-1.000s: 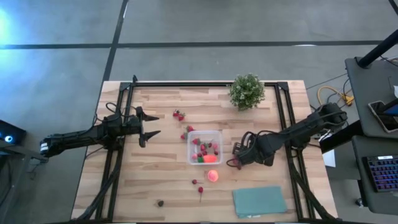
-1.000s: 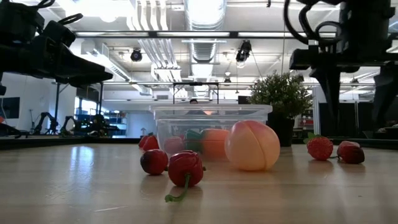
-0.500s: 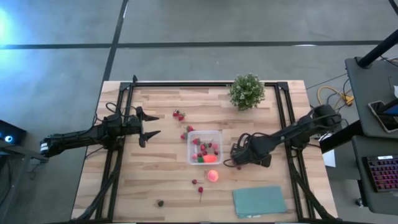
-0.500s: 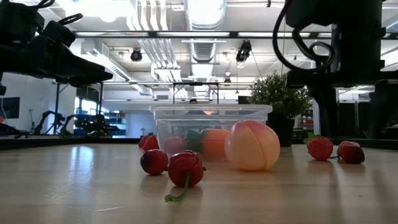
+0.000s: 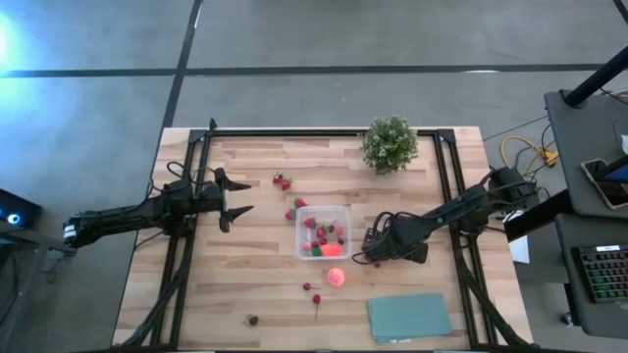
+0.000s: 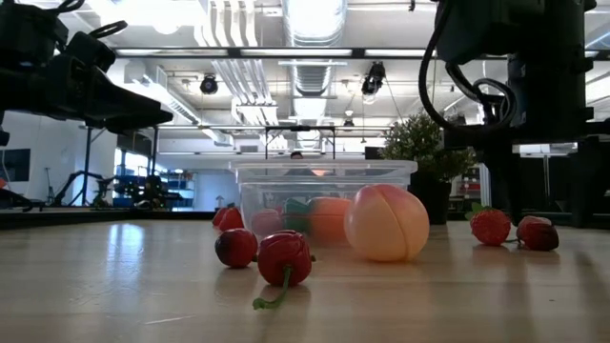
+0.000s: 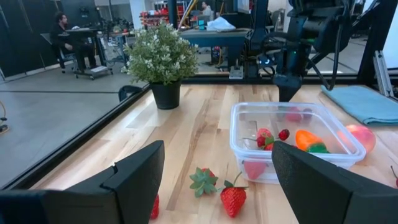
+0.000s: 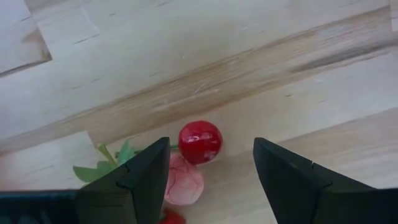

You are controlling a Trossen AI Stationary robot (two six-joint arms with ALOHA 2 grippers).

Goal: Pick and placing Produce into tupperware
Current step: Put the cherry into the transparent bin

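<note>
Bright ceiling lights [image 6: 315, 19] glare in the low view; wrist close-ups look soft.

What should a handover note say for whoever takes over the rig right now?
Left gripper: open, waiting above the table's left side, holding nothing.
Right gripper: fingers apart, low over a red cherry and a pink piece right of the tupperware; nothing gripped yet.
Done: strawberries and an orange-red piece sit in the tupperware.
Left: the peach and cherries in front of it, strawberries behind and beside it, and a dark piece near the front edge.
</note>
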